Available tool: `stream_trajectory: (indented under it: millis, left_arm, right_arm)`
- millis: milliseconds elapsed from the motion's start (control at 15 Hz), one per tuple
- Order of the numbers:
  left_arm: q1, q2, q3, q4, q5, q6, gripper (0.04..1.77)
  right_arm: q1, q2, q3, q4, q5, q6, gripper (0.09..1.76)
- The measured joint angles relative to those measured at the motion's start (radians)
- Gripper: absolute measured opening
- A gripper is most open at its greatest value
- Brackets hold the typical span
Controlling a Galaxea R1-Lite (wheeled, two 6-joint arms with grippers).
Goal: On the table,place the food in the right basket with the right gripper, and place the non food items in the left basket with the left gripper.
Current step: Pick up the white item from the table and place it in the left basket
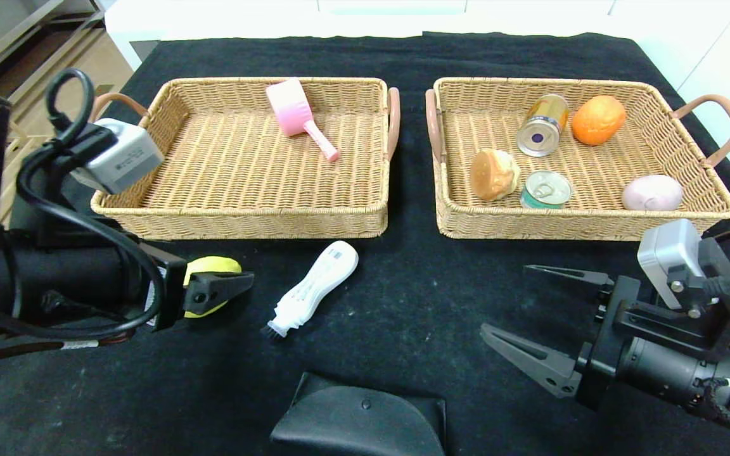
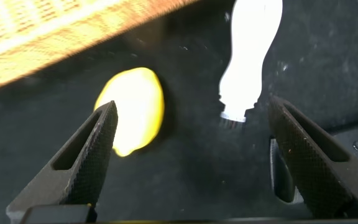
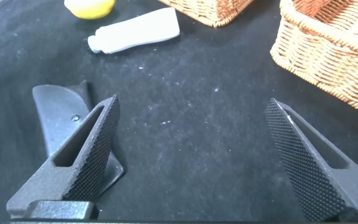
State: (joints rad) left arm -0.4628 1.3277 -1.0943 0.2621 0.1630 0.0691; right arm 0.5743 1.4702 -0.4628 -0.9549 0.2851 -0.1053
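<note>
While both arms hover low over the near edge of the black table point(image 1: 403, 297), neither holds anything. The right gripper point(image 1: 545, 320) sits near the near right corner with its jaws spread wide over bare cloth. The left gripper point(image 2: 191, 155), toward the near left edge, is also spread wide, with a yellow lemon point(image 1: 210, 273) just beside one finger and a white brush point(image 1: 314, 286) a little further right.

The likely risk: the lemon is food, so if the left gripper closes here it could grab the wrong item for its basket, or knock the round lemon rolling.

The brush lies flat, its long axis diagonal; bristles point to the near edge, handle toward the left basket point(image 1: 149, 206). Beyond, the right basket point(image 1: 593, 225) holds cans, bread and other food.
</note>
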Motion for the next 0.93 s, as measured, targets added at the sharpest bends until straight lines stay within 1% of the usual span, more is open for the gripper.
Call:
stream_trajectory:
  millis: [67, 200, 467, 600, 733, 800, 933]
  left_arm:
    - [-0.024, 0.032, -0.029, 0.032, 0.011, -0.002, 1.72]
    - [-0.073, 0.085, -0.081, 0.083, 0.053, -0.002, 1.72]
    - [-0.147, 0.184, -0.165, 0.129, 0.099, -0.004, 1.72]
    - [-0.174, 0.222, -0.183, 0.134, 0.107, -0.011, 1.72]
    - [-0.195, 0.257, -0.190, 0.134, 0.139, -0.024, 1.72]
    - [-0.200, 0.274, -0.193, 0.130, 0.154, -0.026, 1.72]
    - [-0.205, 0.309, -0.204, 0.126, 0.162, -0.027, 1.72]
  right_arm:
    - [-0.001, -0.003, 0.001, 0.000, 0.000, 0.000, 1.71]
    - [-0.001, -0.007, 0.002, 0.000, 0.000, 0.000, 1.71]
    - [-0.003, -0.020, 0.000, 0.001, 0.000, 0.001, 1.71]
    - [-0.010, -0.028, -0.003, 0.000, 0.001, 0.001, 1.71]
    - [-0.012, -0.032, -0.004, 0.000, 0.001, 0.001, 1.71]
    - [-0.012, -0.033, -0.005, 0.001, 0.001, 0.000, 1.71]
    - [-0.014, -0.036, -0.005, 0.001, 0.001, 0.001, 1.71]
